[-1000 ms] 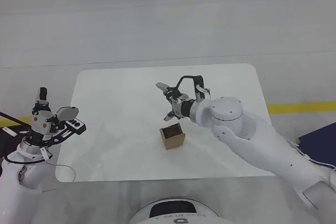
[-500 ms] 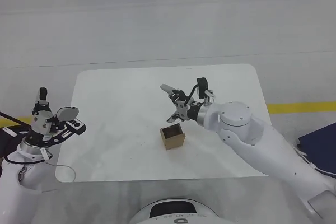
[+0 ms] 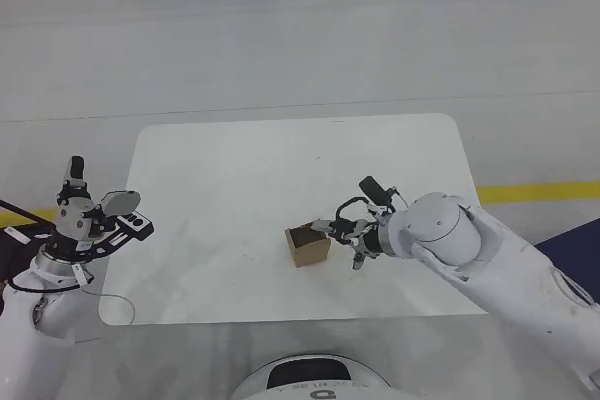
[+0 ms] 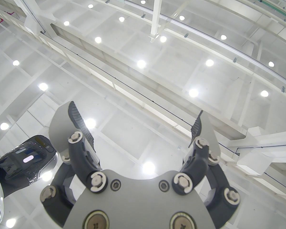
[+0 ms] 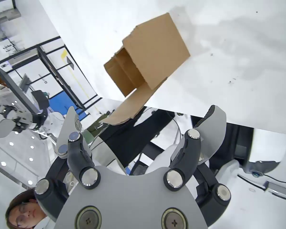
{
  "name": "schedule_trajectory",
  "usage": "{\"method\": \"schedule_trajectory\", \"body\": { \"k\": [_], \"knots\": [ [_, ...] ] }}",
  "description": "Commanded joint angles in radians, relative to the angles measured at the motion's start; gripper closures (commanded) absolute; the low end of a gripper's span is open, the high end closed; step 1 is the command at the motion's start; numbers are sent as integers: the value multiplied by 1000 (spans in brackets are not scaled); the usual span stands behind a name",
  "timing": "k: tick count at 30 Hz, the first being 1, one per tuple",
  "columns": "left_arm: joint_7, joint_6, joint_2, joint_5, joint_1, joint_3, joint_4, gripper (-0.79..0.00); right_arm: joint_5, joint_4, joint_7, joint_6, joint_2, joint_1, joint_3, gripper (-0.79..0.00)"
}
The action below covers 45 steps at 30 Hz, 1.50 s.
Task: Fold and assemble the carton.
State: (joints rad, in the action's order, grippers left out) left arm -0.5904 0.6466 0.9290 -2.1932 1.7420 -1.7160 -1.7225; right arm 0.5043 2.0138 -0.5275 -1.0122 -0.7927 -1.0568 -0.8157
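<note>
Table (image 3: pixel 220 200), carton (image 3: pixel 308 246) beside right jaws

I can pass left of and beyond the carton (image 3: pixel 308 244) on the table (image 3: pixel 210 200); my right gripper (image 3: pixel 345 243), fingers spread, blocks its right side.

Carton (image 3: pixel 308 244) on table (image 3: pixel 230 180), toward near edge; right tool (image 3: pixel 346 240) just right of it; left tool (image 3: pixel 98 188) beyond table's left edge.

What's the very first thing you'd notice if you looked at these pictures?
A little brown carton sits open-topped on the big white table, near its front edge. The right gripper hangs open just beside it, while the left gripper is off the table's side, open and pointing up at the ceiling lights.
</note>
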Motion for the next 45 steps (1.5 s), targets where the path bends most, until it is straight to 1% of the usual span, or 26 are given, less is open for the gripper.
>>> {"method": "schedule_trajectory", "body": {
  "k": [1,2,3,4,5,6,8,12,13,14,15,18,20,24,27,28,30,32,33,44,45],
  "knots": [
    [0,0,0,0,0,0,0,-785,-12,-15,-27,0,1,25,32,-591],
    [0,0,0,0,0,0,0,-785,-5,-22,-35,0,-1,36,43,-529],
    [0,0,0,0,0,0,0,-785,12,-30,-38,0,-3,47,49,-486],
    [0,0,0,0,0,0,0,-785,39,-38,-33,0,-7,56,49,-422],
    [0,0,0,0,0,0,0,-785,77,-46,-24,0,-12,61,46,-388],
    [0,0,0,0,0,0,0,-785,107,-53,-5,0,-17,64,45,-382],
    [0,0,0,0,0,0,0,-785,151,-58,34,0,-25,66,57,-336],
    [0,0,0,0,0,0,0,-785,198,-66,115,0,-36,75,96,-271],
    [0,0,0,0,0,0,0,-785,207,-71,129,0,-37,80,104,-182],
    [0,0,0,0,0,0,0,-785,213,-73,142,0,-37,88,111,-58],
    [0,0,0,0,0,0,0,-785,219,-76,151,0,-36,96,118,0],
    [0,0,0,0,0,0,0,-785,211,-76,149,0,-29,131,150,0],
    [0,0,0,0,0,0,0,-785,130,-75,99,0,-16,183,209,0],
    [0,0,0,0,0,0,0,-785,-73,-112,-52,0,11,354,295,0],
    [0,0,0,0,0,0,0,-785,-169,-110,-248,0,17,488,370,0],
    [0,0,0,0,0,0,0,-785,-207,-108,-281,0,17,533,408,0],
    [0,0,0,0,0,0,0,-785,-223,-102,-291,10,16,622,514,0],
    [0,0,0,0,0,0,0,-785,-242,-108,-334,53,15,736,636,0],
    [0,0,0,0,0,0,0,-785,-257,-113,-374,93,15,772,646,0],
    [0,0,0,0,0,0,0,-785,-257,-113,-374,93,15,772,646,0],
    [0,0,0,0,0,0,0,-785,-257,-113,-374,93,15,772,646,-40]
  ]
}}
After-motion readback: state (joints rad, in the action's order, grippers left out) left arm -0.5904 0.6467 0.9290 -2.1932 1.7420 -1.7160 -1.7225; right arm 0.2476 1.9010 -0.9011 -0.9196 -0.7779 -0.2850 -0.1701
